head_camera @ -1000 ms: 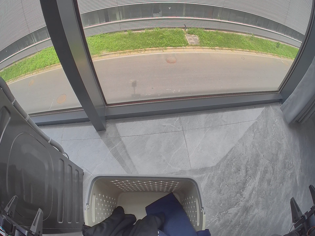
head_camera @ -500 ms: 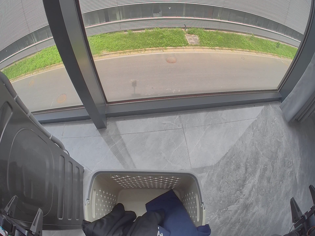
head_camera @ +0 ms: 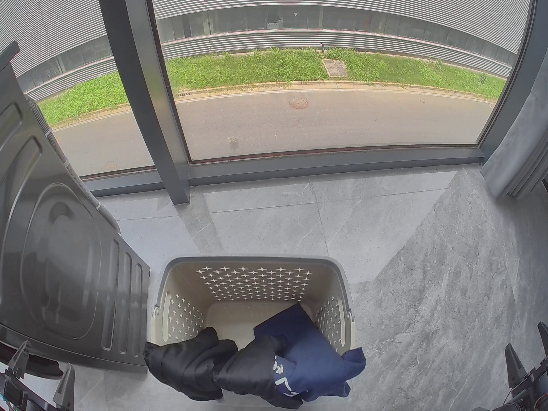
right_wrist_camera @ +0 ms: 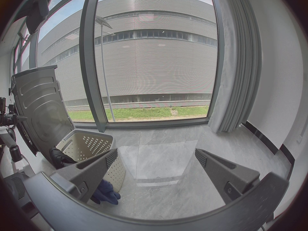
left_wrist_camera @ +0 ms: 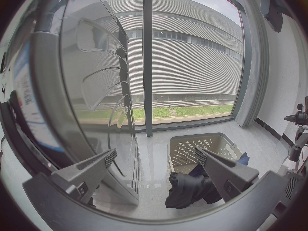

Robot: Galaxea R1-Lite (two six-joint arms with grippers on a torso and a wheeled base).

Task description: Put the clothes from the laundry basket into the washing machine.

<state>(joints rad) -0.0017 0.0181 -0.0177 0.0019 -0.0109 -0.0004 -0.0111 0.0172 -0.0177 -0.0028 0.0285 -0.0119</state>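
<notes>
A beige laundry basket point(head_camera: 251, 260) stands on the grey floor, right beside the grey washing machine point(head_camera: 57, 246) on its left. A black garment point(head_camera: 191, 361) and a navy garment point(head_camera: 311, 352) hang over the basket's near rim. My left gripper point(head_camera: 44, 366) is open and empty, low at the near left in front of the machine. My right gripper point(head_camera: 525, 341) is open and empty at the near right, well away from the basket. The left wrist view has the open left gripper point(left_wrist_camera: 154, 154), the basket point(left_wrist_camera: 205, 141) and the black garment point(left_wrist_camera: 186, 186). The right wrist view has the open right gripper point(right_wrist_camera: 155, 154) and the basket point(right_wrist_camera: 86, 143).
A tall window with a dark frame post point(head_camera: 148, 87) closes off the far side. A grey curtain point(head_camera: 522, 149) hangs at the far right. Bare tiled floor point(head_camera: 434, 269) stretches to the right of the basket and beyond it.
The whole head picture has shifted, so the camera moved: basket and machine now sit higher in view and more of the hanging clothes shows. Both grippers keep their places in the picture.
</notes>
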